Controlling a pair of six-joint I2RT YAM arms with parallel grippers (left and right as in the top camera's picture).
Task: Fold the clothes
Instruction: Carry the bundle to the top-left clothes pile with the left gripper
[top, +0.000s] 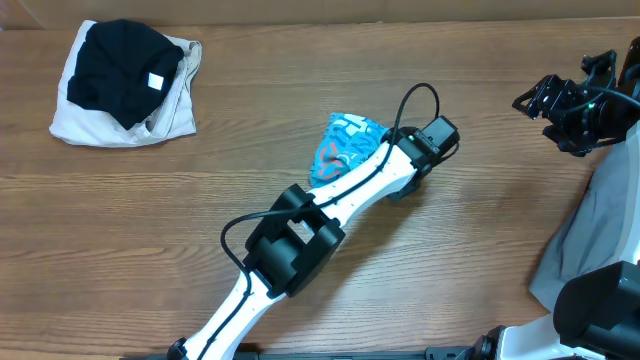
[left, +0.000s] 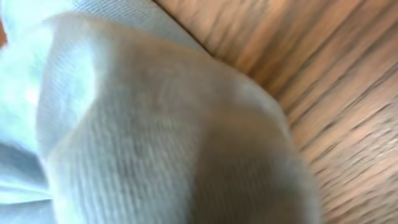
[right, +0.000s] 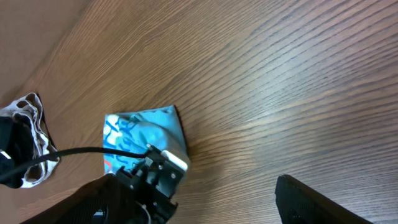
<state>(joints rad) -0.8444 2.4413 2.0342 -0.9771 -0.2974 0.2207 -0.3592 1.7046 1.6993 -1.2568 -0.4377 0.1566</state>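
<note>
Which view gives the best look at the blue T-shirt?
The right wrist view: the blue T-shirt lies bunched, its print and edges clear, only the near part behind the left arm. Overhead shows a smaller patch beside that arm. The left wrist view is a blurred close-up of pale cloth.

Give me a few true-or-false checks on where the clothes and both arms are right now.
1. The black garment lies on top of the beige garment. True.
2. The blue T-shirt is spread out flat. False: it is bunched into a small bundle.
3. The left arm reaches over the blue T-shirt. True.
4. The right claw grips the grey cloth. False: it is apart from that cloth, near the far right of the table.
</note>
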